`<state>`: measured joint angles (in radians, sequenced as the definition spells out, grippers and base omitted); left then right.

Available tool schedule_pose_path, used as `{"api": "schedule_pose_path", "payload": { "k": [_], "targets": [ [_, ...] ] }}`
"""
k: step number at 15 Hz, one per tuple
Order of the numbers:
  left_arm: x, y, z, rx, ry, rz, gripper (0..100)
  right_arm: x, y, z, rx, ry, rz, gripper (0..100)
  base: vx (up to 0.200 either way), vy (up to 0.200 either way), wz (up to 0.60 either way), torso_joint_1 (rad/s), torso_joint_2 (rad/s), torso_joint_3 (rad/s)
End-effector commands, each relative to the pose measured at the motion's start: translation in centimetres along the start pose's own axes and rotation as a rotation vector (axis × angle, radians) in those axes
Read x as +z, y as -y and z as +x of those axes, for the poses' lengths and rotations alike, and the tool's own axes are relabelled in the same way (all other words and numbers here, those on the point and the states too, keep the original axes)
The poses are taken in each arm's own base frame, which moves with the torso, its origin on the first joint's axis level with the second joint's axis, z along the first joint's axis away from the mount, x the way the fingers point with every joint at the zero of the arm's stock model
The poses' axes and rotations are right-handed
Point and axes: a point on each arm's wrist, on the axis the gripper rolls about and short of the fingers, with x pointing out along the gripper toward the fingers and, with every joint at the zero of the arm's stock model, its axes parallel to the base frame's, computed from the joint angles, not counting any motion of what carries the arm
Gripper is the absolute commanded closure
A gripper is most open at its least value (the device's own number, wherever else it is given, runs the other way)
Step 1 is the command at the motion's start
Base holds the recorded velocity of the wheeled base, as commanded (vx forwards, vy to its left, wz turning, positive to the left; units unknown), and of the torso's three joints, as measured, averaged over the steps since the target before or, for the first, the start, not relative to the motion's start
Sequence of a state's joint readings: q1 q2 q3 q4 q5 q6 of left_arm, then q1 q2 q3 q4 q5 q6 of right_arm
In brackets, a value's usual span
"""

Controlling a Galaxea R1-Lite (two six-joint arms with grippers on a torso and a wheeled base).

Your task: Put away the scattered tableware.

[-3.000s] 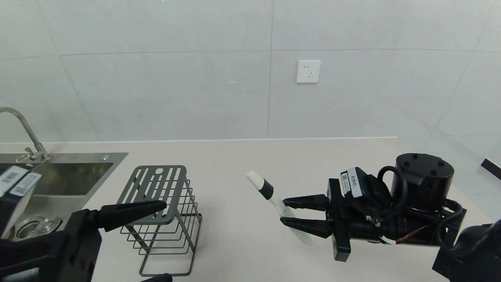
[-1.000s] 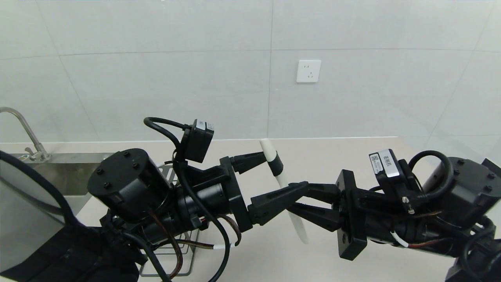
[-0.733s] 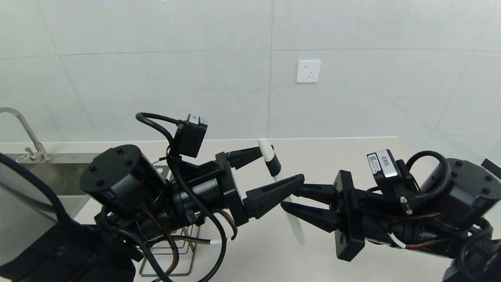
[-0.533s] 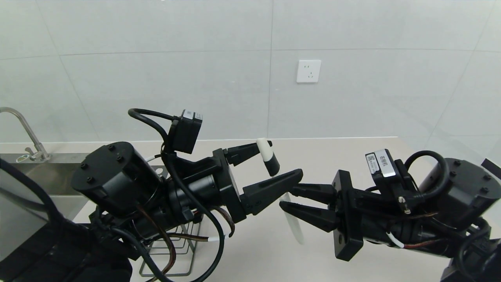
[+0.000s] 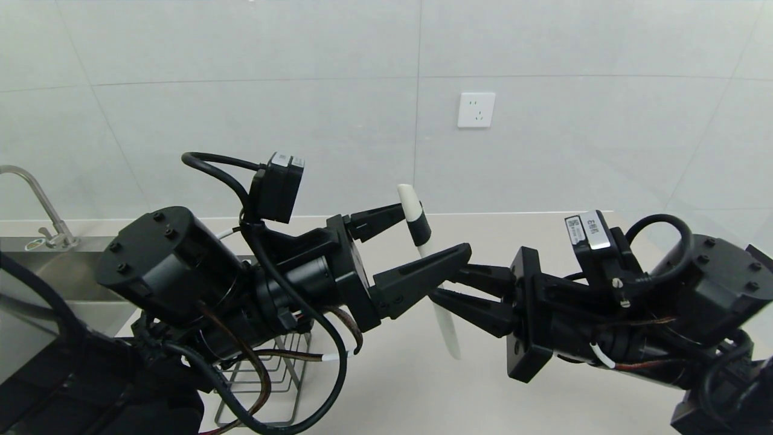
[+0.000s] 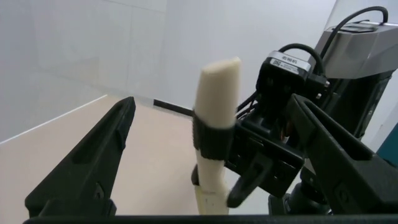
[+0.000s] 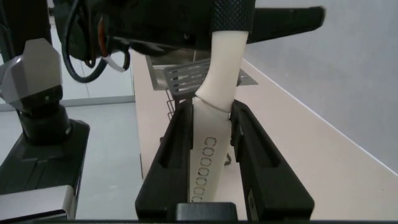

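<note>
A white slotted utensil [image 5: 445, 326] with a black band on its handle stands nearly upright above the counter [image 5: 543, 232]. My right gripper [image 5: 445, 287] is shut on its blade just below the handle, as the right wrist view confirms with the utensil [image 7: 208, 146] clamped in the right gripper [image 7: 211, 111]. My left gripper [image 5: 433, 232] is open and brackets the banded handle from the left. In the left wrist view the handle [image 6: 214, 112] stands between the spread fingers [image 6: 93, 162] with a gap on each side.
A grey wire rack [image 5: 266, 368] stands on the counter under my left arm, also the rack [image 7: 199, 71] in the right wrist view. A steel sink [image 5: 54, 269] with a faucet [image 5: 30, 187] lies at the far left. A wall socket [image 5: 476, 110] is behind.
My left arm came in from the lower left and set its open fingers around the handle. Both arms then rose a little and the utensil turned more upright.
</note>
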<state>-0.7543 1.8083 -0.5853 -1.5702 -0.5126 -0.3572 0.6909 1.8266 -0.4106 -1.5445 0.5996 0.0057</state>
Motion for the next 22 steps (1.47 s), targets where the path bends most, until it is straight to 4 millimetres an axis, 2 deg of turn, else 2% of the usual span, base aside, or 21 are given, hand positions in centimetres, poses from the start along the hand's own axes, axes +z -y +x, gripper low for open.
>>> {"api": "schedule_pose_path", "payload": {
  "k": [1,4,5,12,13,15,18,19,21,22],
  "targets": [
    [-0.1,0.0,0.0,0.002,-0.003,-0.002,0,-0.4,0.1,0.3,-0.005,-0.007,0.009,100,0.0,0.0,0.0,0.0,0.0,0.0],
    [-0.1,-0.2,-0.2,0.009,-0.005,-0.002,0,-0.7,-0.1,0.7,0.007,-0.015,0.015,100,0.0,0.0,0.0,0.0,0.0,0.0],
    [-0.2,-0.4,-0.3,0.018,-0.011,-0.004,100,-0.6,-0.1,1.0,0.013,-0.006,0.009,100,0.0,0.0,0.0,0.0,0.0,0.0],
    [0.0,-0.4,-0.6,0.022,-0.007,0.001,100,-0.5,0.2,1.6,0.012,0.006,-0.004,100,0.0,0.0,0.0,0.0,0.0,0.0],
    [0.0,-0.4,-0.6,0.022,-0.007,0.003,100,-0.5,0.2,1.6,0.002,0.005,-0.003,0,0.0,0.0,0.0,0.0,0.0,0.0],
    [-0.1,-0.5,-0.6,0.026,-0.008,0.004,100,-0.6,-0.1,1.9,-0.004,0.006,0.006,0,0.0,0.0,0.0,0.0,0.0,0.0],
    [0.2,-1.1,-1.0,0.053,-0.003,0.018,100,-0.6,-0.1,0.7,-0.025,-0.008,0.011,0,0.0,0.0,0.0,0.0,0.0,0.0],
    [0.6,-1.5,-1.8,0.089,0.006,0.031,100,-0.2,-0.8,-1.8,-0.056,-0.019,0.012,0,0.0,0.0,0.0,0.0,0.0,0.0],
    [1.6,-2.1,-3.0,0.134,0.02,0.1,100,1.1,-1.7,-5.3,-0.123,-0.013,-0.006,0,0.0,0.0,0.0,0.0,0.0,0.0],
    [2.1,-2.8,-3.8,0.168,0.022,0.178,100,2.3,-2.5,-8.3,-0.186,0.014,-0.034,0,0.0,0.0,0.0,0.0,0.0,0.0]
  ]
}}
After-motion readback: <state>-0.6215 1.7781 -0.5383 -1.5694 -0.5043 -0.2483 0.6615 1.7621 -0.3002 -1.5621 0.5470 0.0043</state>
